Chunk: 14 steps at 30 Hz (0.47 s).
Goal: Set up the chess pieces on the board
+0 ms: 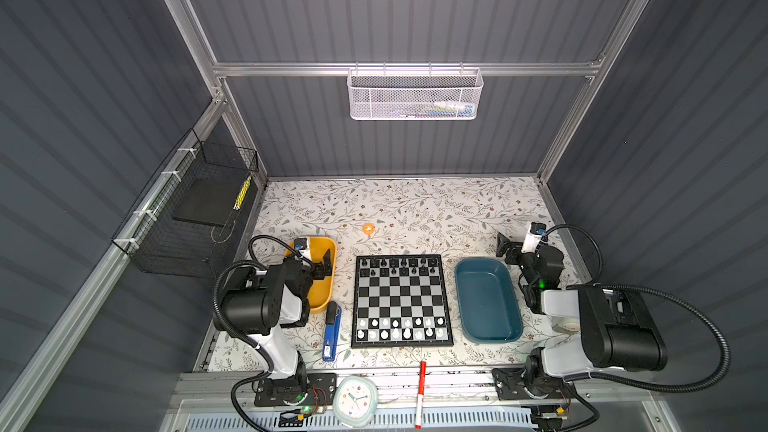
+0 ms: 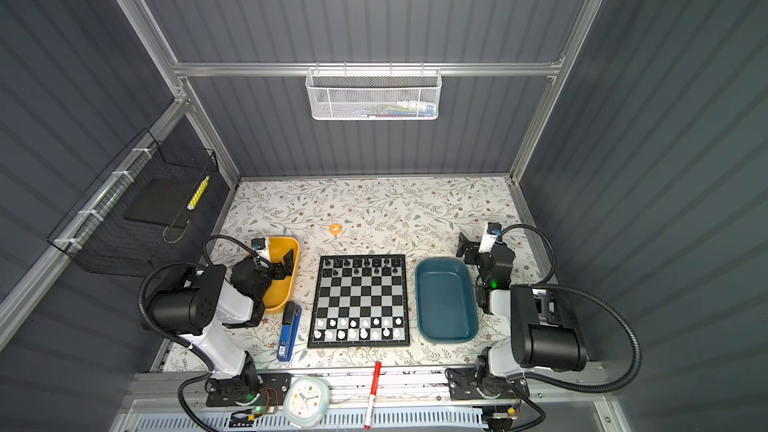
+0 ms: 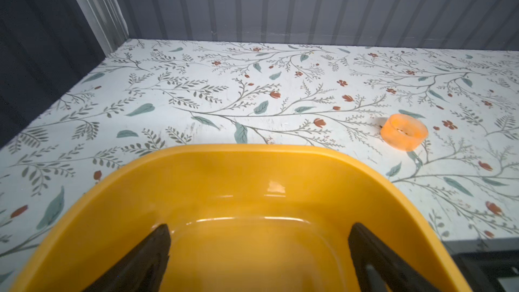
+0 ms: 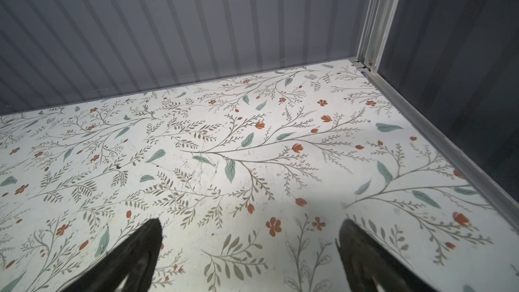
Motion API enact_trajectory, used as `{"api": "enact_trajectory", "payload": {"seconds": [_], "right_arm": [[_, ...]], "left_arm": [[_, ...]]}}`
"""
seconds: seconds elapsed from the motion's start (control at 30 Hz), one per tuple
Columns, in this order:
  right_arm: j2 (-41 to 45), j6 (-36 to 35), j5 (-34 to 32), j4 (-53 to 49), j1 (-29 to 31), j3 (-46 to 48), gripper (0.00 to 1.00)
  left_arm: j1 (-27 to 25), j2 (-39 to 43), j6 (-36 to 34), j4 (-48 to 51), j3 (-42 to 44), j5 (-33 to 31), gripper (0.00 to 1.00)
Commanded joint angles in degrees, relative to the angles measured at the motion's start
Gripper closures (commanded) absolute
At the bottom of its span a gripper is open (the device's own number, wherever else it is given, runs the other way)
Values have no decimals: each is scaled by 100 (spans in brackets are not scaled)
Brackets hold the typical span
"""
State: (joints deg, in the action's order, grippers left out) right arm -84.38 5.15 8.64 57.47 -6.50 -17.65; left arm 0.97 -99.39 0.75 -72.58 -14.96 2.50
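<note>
Where the front rail crosses the bottom of both top views, we count one clock (image 1: 354,401) and one red marker (image 1: 420,392). Just beyond, only the top views show the whole board (image 1: 401,299), lower centre, flat on the floral tabletop (image 4: 252,150). It carries two rows of white chess pieces (image 1: 395,332) at its near edge and two rows of black chess pieces (image 1: 393,272) at its far edge, too small for us to count singly.

One blue stapler (image 1: 331,332) lies near its left side, and two trays flank it: a yellow tray (image 1: 324,297) on the left and a teal tray (image 1: 488,305) on the right. The left gripper (image 3: 259,228) hangs over the yellow tray, jaws apart and holding nothing. Its wrist view also catches the one orange ring (image 3: 404,132) farther back.

The right gripper (image 4: 251,221), jaws likewise spread, stands beyond the teal tray, and its wrist view shows only tabletop and walls. Farthest, we count two baskets, a black wire basket (image 1: 187,209) and a white mesh basket (image 1: 414,93).
</note>
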Motion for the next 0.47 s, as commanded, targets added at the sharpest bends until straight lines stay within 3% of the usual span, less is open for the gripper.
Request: {"api": "enact_trajectory", "payload": {"seconds": [0.0,0.2,0.43], "right_arm": [[79,-130,-83,-188,17,-107,1],[68,-146,-91,-221,35,-133,1],[75,-154,-110,-219,53,-125,1]], "left_arm": [[43,129,203,266,-286,-390,1],[-14,139,88,1678,-998,-368,0],[-36,122,74,1638,-1000,-391,0]]}}
